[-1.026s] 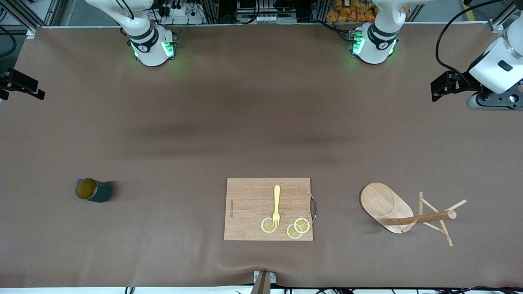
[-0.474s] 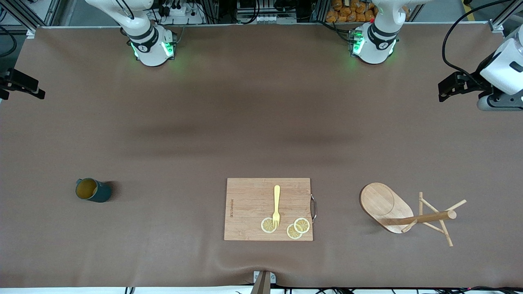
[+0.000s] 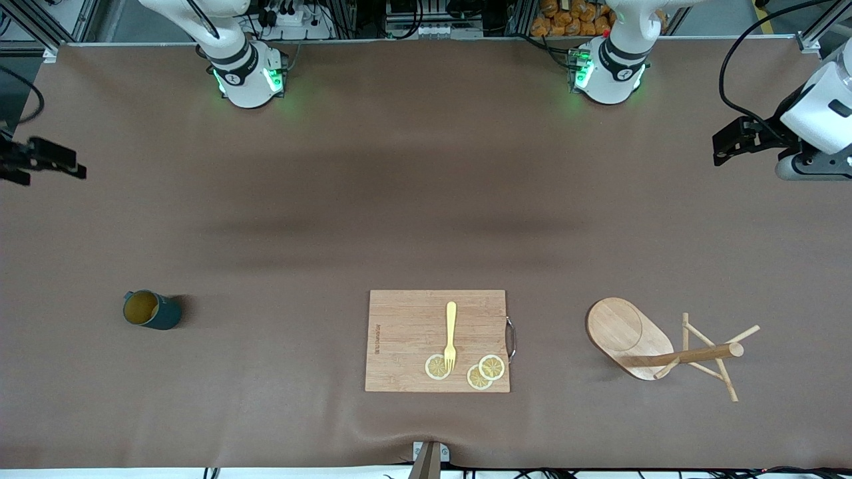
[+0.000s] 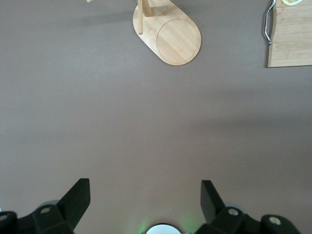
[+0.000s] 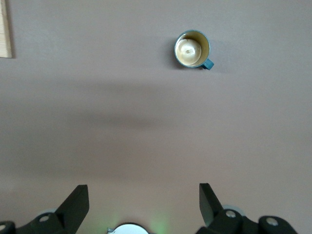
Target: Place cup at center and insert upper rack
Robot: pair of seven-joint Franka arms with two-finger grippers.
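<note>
The cup (image 3: 151, 311) was found sitting upright on the brown table (image 3: 413, 199), well out toward the right arm's end, with its yellowish inside showing and its handle pointed away from the cutting board. In the right wrist view the same cup (image 5: 192, 49) could be seen from straight above, nothing touching it.

The mug tree (image 3: 655, 346) was stood upright toward the left arm's end of the table, its oval base (image 3: 626, 336) laid flat and the post with its thin pegs pointing up. Part of that base (image 4: 168, 33) was picked up in the left wrist view too.

Between the two, a wooden cutting board (image 3: 437, 340) was laid flat, with a yellow fork (image 3: 450, 336) on it and three lemon slices (image 3: 480, 372) near the edge closest to the front camera, the fork tines resting on one slice.

The left gripper (image 3: 732, 143) was held up over the left arm's edge of the table, fingers (image 4: 78, 197) spread wide and nothing grasped. The right gripper (image 3: 46, 163) was hung over the right arm's edge, fingers (image 5: 75, 202) also spread apart and bare. Both were kept well apart from the cup and the mug tree.
</note>
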